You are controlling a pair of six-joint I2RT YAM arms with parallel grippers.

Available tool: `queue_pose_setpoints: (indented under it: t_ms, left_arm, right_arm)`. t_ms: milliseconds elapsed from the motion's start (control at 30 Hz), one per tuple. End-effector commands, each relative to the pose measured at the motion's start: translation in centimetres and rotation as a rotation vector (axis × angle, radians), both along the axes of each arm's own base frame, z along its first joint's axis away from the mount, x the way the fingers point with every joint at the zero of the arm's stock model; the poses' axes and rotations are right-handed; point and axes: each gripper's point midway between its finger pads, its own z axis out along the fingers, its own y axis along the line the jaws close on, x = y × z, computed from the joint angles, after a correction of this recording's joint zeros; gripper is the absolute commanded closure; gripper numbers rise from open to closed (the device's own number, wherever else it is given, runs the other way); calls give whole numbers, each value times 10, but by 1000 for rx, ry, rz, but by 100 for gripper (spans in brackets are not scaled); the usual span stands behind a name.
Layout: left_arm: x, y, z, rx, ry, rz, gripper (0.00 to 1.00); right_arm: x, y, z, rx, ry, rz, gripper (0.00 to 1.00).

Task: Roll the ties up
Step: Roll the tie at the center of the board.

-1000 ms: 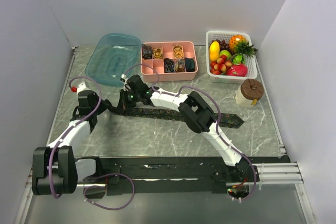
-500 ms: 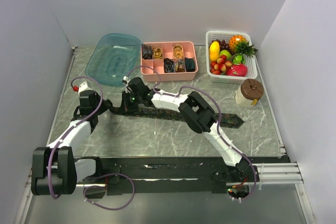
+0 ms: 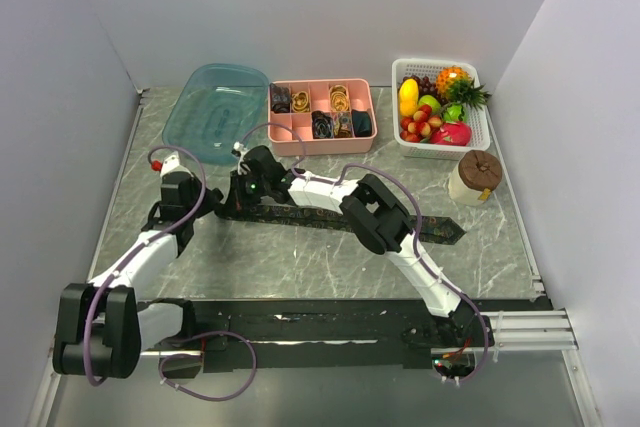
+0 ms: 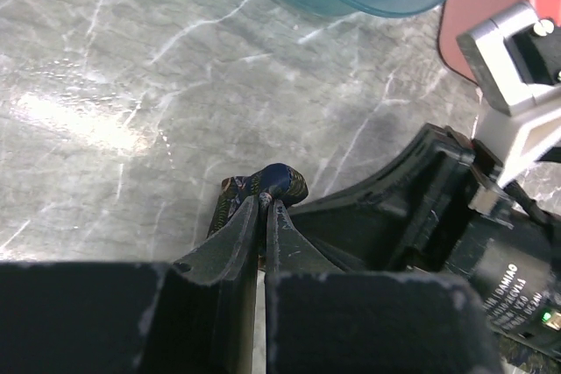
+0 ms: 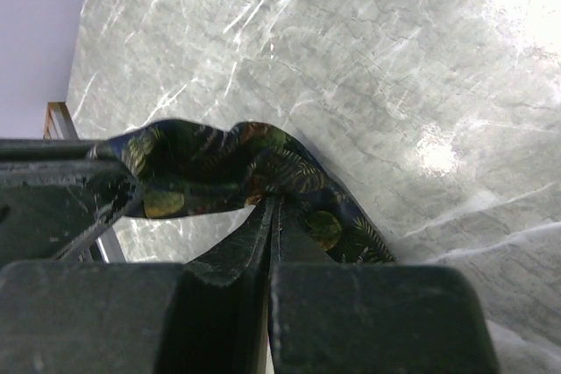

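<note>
Between the left gripper (image 4: 266, 203) fingertips: curled end of the long dark leaf-patterned fabric tie (image 4: 273, 183), clamped tight. Right gripper (image 5: 270, 201) sits just beside it, also closed, pinching a raised fold of that tie. Beyond the right gripper, the strip lies flat on the grey marble table (image 3: 300, 262).

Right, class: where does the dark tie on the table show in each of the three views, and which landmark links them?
Top external: tie, a strip across mid-table, centre-left to right.
Left wrist: tie end at centre, pinched in the left tool.
Right wrist: tie bunched centre-left, pinched in the right tool.
Shared landmark: the grey marble table.
</note>
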Motion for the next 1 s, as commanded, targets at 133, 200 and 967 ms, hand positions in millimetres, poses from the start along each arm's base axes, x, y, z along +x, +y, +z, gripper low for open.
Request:
queue_pose_setpoints:
  t_ms: [133,200,967]
  left_arm:
    - [5,-2,20,28,-70,2,99]
    - [5,-4,17,25,-61,0,99]
    - [-3,-28,-2,-16,-4,-23,99]
  right_arm:
    - [3,8,54,127,-67,15,100]
    - [2,9,53,139,-60,21,100]
    - [8,-3,37,182,42,7,100]
